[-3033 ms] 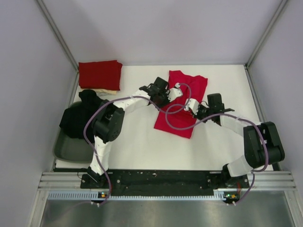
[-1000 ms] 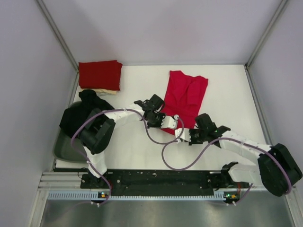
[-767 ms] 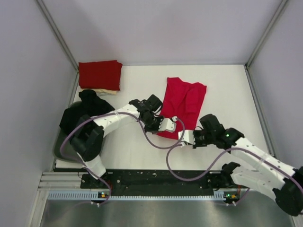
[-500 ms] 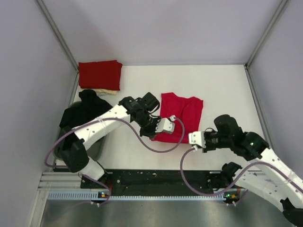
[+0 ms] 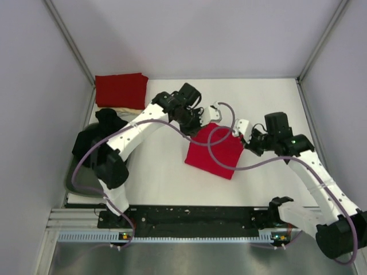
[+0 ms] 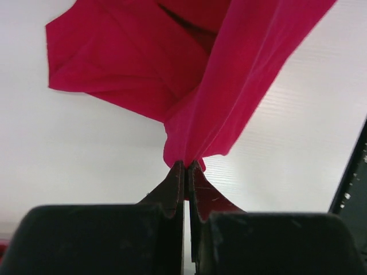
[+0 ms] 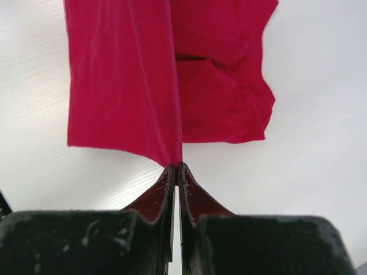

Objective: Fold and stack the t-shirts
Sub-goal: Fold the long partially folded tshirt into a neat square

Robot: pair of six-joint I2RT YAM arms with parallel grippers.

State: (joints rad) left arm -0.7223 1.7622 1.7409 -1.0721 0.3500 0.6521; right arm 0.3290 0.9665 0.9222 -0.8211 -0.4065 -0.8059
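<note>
Here, the left gripper (image 6: 186, 167) and right gripper (image 7: 176, 167) each clench a corner of the red t-shirt (image 5: 211, 154) at the middle of the table (image 5: 160, 172), holding that edge raised above the rest, seemingly to fold it over (a folded red pile (image 5: 121, 90) sits far-left).

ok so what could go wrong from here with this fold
1. The left claw and the right claw each pinch only a thin corner of the red shirt. A slip at either one would probably drop the fold crooked.
2. The shirt's lower layer shows creases in both wrist views, so these may get trapped inside the fold.
3. The purple cable loops over the shirt in the top view and might drag the cloth.
</note>
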